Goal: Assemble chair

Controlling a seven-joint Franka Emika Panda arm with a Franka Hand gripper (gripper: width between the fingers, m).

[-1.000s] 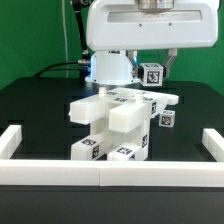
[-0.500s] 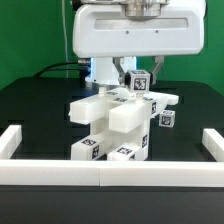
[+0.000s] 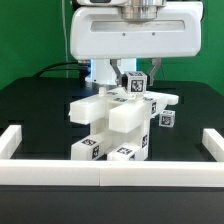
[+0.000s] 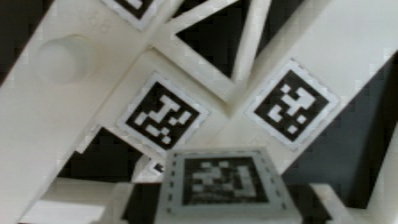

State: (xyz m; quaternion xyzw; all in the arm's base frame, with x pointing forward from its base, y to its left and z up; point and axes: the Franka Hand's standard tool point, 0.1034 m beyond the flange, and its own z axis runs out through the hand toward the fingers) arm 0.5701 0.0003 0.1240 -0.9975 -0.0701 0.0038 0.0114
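A low white border rail [image 3: 60,172] edges the black table [image 3: 40,110] before a green backdrop [image 3: 30,40].

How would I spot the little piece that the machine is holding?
Look at the white chair in the middle of the black table. Right above it, the gripper pinches a small tagged cube. Its twin cube sits lower, on the exterior view's right, with nothing gripping it.

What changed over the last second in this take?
The gripper, shut on a small tagged cube, came down and toward the exterior view's left, close over the top of the chair assembly. The grip did not change, and the assembly stayed put.
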